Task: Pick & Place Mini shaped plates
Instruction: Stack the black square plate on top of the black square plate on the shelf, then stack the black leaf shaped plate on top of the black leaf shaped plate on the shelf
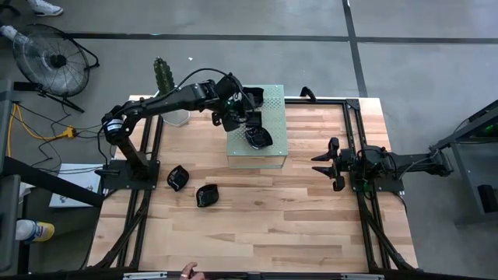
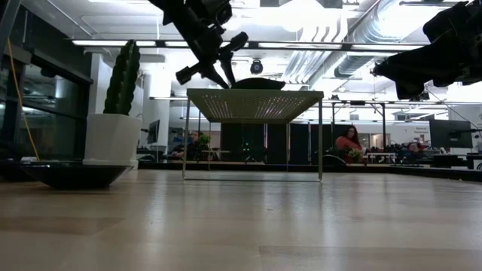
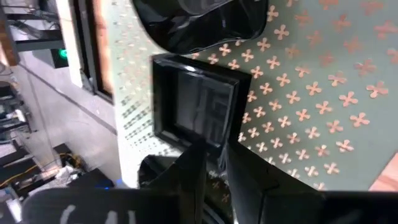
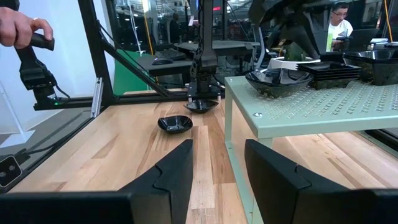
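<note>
On the pale green perforated block point(image 1: 268, 155) lie several mini shaped plates: a square black one point(image 3: 196, 102), a rounded one point(image 3: 199, 18) beyond it, and another rounded one point(image 1: 257, 138) nearer the block's front. My left gripper point(image 3: 216, 149) slants down over the block point(image 1: 247, 118), its fingers a little apart at the square plate's near rim. Two more black plates point(image 1: 177, 179) point(image 1: 206, 194) rest flat on the table's left half. My right gripper point(image 1: 327, 163) waits open at the table's right side, holding nothing. My left gripper's fingertips point(image 3: 198, 152) stand on either side of the square plate's near rim point(image 3: 208, 142), coming slanting down from above. Whether either finger touches the rim, I cannot tell. The plate lies flat on the block's top.
A cactus in a white pot point(image 1: 163, 78) stands at the far left, just behind the left arm. A person's hand point(image 4: 25, 28) grips a black handle at the table's near edge. Bare wood point(image 1: 311, 225) lies in front of the block.
</note>
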Tool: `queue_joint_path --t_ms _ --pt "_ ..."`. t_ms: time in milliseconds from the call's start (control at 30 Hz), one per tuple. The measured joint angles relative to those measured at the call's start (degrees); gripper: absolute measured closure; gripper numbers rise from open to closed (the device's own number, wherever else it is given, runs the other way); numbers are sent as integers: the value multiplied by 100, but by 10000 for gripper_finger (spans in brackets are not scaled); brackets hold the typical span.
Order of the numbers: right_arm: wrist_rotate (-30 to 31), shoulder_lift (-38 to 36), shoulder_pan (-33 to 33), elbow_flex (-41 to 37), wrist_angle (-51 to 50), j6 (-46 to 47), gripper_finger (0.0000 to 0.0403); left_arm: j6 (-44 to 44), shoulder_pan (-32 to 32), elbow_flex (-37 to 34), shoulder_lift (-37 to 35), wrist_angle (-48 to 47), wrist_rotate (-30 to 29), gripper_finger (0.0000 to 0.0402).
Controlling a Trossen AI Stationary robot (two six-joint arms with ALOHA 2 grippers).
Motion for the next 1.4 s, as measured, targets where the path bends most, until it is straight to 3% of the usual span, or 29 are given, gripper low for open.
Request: queue_joint_path --t_ms 300,667,867,1133,1400 --pt "0 2 1 0 1 1 263 -1058 -141 4 -439 -324 -400 344" --pt "1 2 1 -1 1 1 263 -2861 -613 2 -1197 -2228 -350 344" --pt "1 0 1 1 1 -1 263 -3817 -999 -66 -1608 -2777 -349 344" --pt "1 0 0 1 1 0 263 -6053 -1820 -1318 -2613 -2357 -226 344" --pt "-1 1 0 0 1 0 263 -8002 -2861 -2564 -3155 -1701 -230 344"
